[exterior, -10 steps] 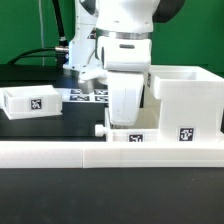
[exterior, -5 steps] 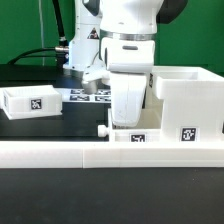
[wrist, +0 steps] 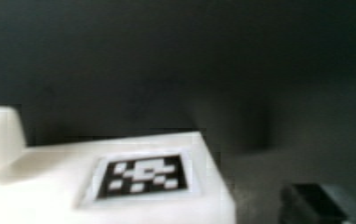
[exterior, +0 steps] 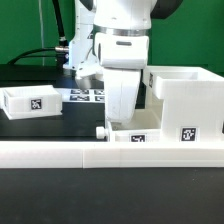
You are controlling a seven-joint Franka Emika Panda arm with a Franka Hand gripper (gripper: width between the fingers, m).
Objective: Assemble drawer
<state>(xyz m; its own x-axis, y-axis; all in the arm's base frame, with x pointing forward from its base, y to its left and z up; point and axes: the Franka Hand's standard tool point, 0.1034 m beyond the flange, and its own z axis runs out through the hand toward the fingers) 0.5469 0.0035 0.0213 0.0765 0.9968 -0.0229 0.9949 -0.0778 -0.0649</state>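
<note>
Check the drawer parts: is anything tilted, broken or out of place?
Nothing stands out. The box shell, the tray on the exterior view's left and the knobbed middle tray all sit level and look intact.

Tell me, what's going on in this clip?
The Franka arm's white gripper hangs low over a small white plastic knobbed tray lying just behind the long low white rail. Whether it grips the tray cannot be told. The second small tray sits apart at the exterior view's left, the large white open box shell at its right.
</note>
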